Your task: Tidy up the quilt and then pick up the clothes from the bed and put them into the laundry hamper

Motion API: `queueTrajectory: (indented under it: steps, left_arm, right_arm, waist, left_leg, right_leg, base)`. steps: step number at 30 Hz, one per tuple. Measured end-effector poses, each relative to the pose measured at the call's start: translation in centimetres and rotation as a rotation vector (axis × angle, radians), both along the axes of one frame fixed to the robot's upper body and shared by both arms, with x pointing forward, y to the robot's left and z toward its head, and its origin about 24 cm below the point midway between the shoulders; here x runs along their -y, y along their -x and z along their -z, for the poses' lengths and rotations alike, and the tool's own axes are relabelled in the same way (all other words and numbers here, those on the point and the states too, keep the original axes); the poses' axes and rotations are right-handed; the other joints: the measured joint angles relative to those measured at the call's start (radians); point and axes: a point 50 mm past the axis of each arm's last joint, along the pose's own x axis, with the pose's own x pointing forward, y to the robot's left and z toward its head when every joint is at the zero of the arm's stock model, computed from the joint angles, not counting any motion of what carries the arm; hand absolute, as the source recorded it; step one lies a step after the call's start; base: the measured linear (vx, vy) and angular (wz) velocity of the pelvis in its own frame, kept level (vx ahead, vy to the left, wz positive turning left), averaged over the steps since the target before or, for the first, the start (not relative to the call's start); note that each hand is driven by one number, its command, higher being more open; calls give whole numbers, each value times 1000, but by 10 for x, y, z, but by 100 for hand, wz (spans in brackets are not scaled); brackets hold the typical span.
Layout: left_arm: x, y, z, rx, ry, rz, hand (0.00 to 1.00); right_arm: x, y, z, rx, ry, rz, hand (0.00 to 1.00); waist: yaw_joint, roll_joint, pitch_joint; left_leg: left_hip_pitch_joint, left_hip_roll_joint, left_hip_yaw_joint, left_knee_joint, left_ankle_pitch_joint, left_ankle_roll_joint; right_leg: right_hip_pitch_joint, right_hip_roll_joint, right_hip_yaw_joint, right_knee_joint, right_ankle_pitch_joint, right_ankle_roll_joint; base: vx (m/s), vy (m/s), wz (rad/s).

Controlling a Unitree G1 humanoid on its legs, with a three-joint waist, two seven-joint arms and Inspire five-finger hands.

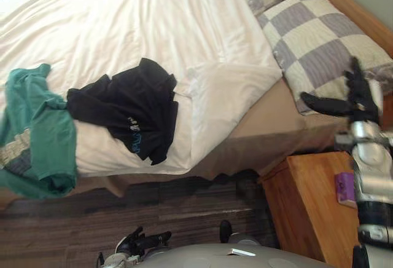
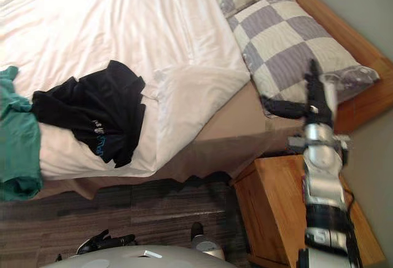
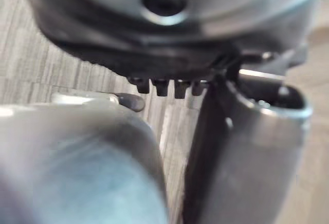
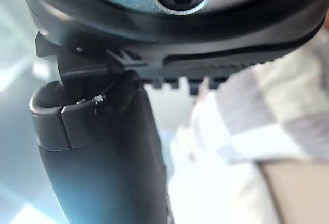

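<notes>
The right hand hovered released beside the checked pillow. The left hand hung relaxed. Black clothes lay on the quilt.

Right hand: dark bulk close to lens, thumb standing out. Beyond: checked pillow, grey and cream; white quilt beside pillow; tan sheet adjoining quilt.

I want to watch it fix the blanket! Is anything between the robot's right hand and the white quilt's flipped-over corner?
Nothing visible. The open right hand hangs by the grey-and-cream checked pillow; just bare tan sheet lies between it and the white quilt's folded corner. The black shirt lies beyond the fold.
</notes>
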Motion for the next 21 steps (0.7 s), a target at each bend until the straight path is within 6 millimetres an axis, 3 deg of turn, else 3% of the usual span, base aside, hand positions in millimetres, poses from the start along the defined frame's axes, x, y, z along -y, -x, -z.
queueTrajectory:
  steps: [4, 9, 13, 17, 21]
  left_arm:
    - [0, -4, -2, 10, -3, 13, 100]
    - [0, -14, -5, 53, -11, 41, 100]
    - [0, -34, -12, 139, -2, 48, 100]
    - [0, -62, -21, 248, 6, 18, 100]
    - [3, -78, -30, 332, 13, 23, 100]
  right_arm:
    - [-28, -40, -17, -83, 85, -146, 100]
    - [-55, -68, -39, -127, 137, -219, 100]
    - [-65, -81, -98, 18, 189, -203, 100]
    - [-60, -81, -160, 150, 257, -101, 100]
    - [-55, -82, -184, 164, 281, -21, 100]
  waist:
    - [46, -9, 2]
    - [93, -13, 26]
    - [98, 8, 135]
    - [102, 47, 260]
    - [106, 63, 344]
  left_leg:
    - [-36, -13, -32, 0, 29, -3]
    - [-67, -26, -57, 4, 51, 0]
    - [-143, -38, -53, 8, 66, 19]
    - [-219, -37, -37, -32, 151, 24]
    - [-261, -46, -46, -53, 180, 27]
  right_leg:
    - [-1, -18, -56, 2, 2, 2]
    - [-13, -32, -87, 19, 5, 6]
    - [-71, -51, -99, 32, 21, 13]
    - [-171, -57, -118, 63, 41, 13]
    - [-217, -63, -122, 64, 61, 15]
  base:
    - [-34, 15, 43]
    - [-64, 19, 26]
    - [-159, 28, 20]
    - [-116, 11, 17]
    - [-11, 13, 8]
